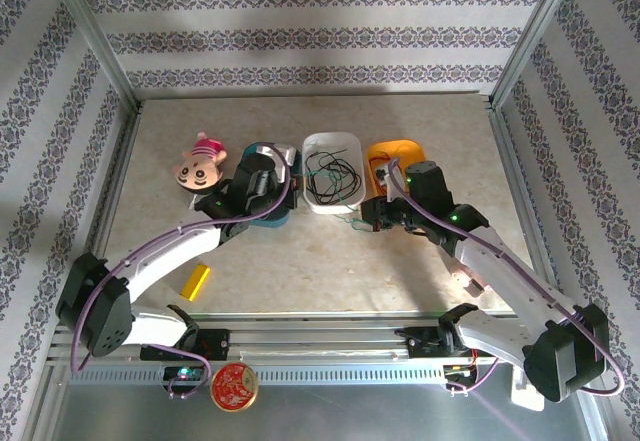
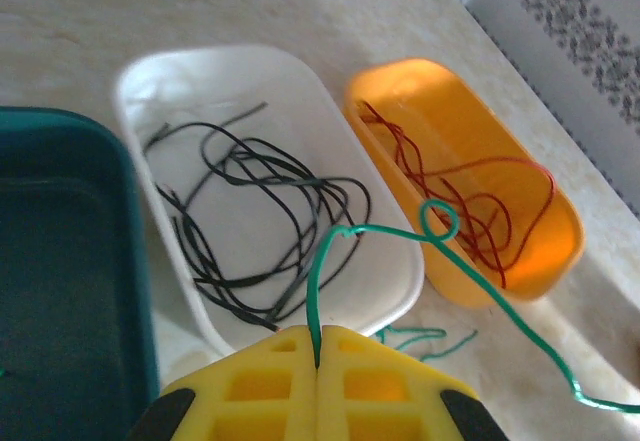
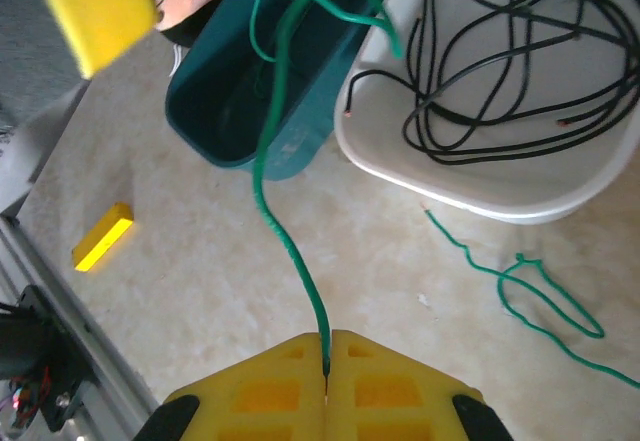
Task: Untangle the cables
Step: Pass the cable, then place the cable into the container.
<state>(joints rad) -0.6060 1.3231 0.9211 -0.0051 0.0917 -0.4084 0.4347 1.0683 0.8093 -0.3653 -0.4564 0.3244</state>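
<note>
Two claws shared one green cable (image 2: pixel 314 301). The left claw (image 2: pixel 318 356) was pinched fully shut on one stretch of it and the right claw (image 3: pixel 327 366) fully shut on another, with the length between them hanging slack and kinked in the air.

Seen from the left wrist, the black cables (image 2: pixel 250 176) lay heaped in the white tray (image 2: pixel 150 71) at 12 o'clock. The red cables (image 2: pixel 470 211) lay in the orange tray (image 2: pixel 560 251) at 2 o'clock, and the teal tray (image 2: pixel 60 261) sat at 9 o'clock. A second green cable (image 3: pixel 520 259) lay loose on the tabletop (image 3: pixel 200 291), at 2 o'clock from the right claw and just beside the white tray.

These wires looked nearly weightless, limp along their length, yet springy enough to keep their curls. The smooth jacket would probably slide between pads under a hard tug. A straight run close to an end seemed the best place to grip, clear of the small loop, which a sharp pull could cinch into a knot.
</note>
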